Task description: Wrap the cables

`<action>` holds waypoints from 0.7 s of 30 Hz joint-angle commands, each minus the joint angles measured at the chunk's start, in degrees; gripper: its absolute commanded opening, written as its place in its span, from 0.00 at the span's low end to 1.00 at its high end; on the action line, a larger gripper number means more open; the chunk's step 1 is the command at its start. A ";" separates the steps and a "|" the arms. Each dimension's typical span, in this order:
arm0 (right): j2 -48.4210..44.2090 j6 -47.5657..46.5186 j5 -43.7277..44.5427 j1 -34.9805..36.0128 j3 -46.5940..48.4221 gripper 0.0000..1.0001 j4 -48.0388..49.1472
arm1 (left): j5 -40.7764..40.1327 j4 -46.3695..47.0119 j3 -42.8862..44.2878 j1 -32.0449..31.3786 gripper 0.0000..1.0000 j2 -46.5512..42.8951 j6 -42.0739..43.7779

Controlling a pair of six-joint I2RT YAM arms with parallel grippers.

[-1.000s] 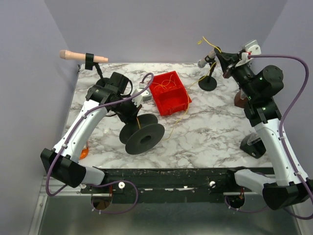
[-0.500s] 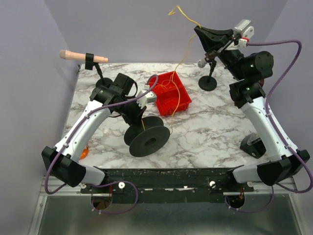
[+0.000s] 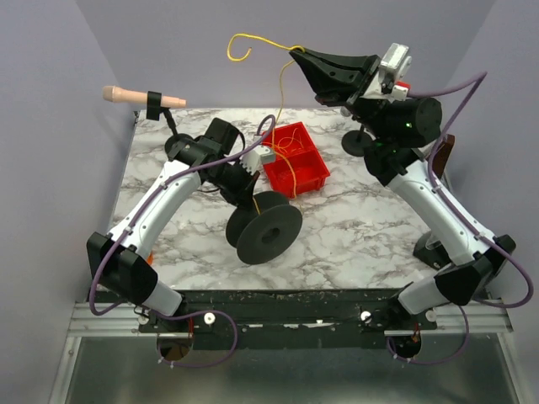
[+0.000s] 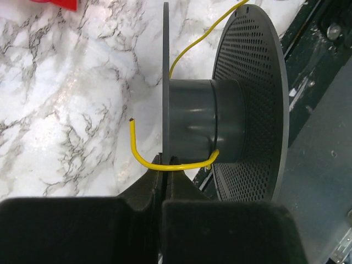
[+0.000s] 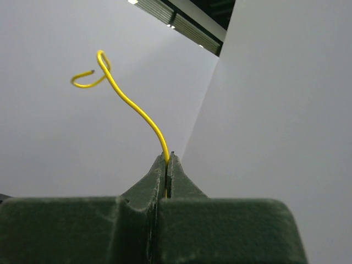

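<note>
A thin yellow cable runs past the red bin up to my right gripper. That gripper is raised high over the table's back and shut on the cable. The cable's free end curls past its fingertips. My left gripper is shut on the thin flange of a dark grey spool and holds it on its side. In the left wrist view the cable's other end loops across my left gripper's tips to the spool's hub. Another stretch rises behind the flange.
A pink-handled tool sits in a black stand at the back left. A black round stand base is partly hidden behind my right arm. A dark object lies near the table's right edge. Purple arm cords hang beside both arms.
My right gripper has risen and swung left with the cable, pulling it up. My left arm has carried the spool a little to the right.
</note>
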 commanded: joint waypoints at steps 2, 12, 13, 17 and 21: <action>5.07 0.25 -4.66 3.46 -0.38 0.01 9.32 | 8.87 1.44 2.93 0.70 0.00 -1.27 -3.03; 7.87 3.59 -13.35 8.91 -6.37 0.01 22.69 | 16.69 2.76 2.40 6.06 0.00 -0.40 -5.14; 8.84 3.33 -15.63 9.61 -6.19 0.01 23.13 | 18.00 2.50 2.75 6.15 0.00 -0.22 -5.05; 10.96 1.05 -20.32 9.97 -7.76 0.01 26.64 | 17.85 1.09 3.11 6.33 0.00 -1.27 -3.30; 5.00 -9.56 -13.65 7.69 -13.65 0.01 20.18 | 14.60 3.20 -0.23 7.91 0.00 -4.43 -3.56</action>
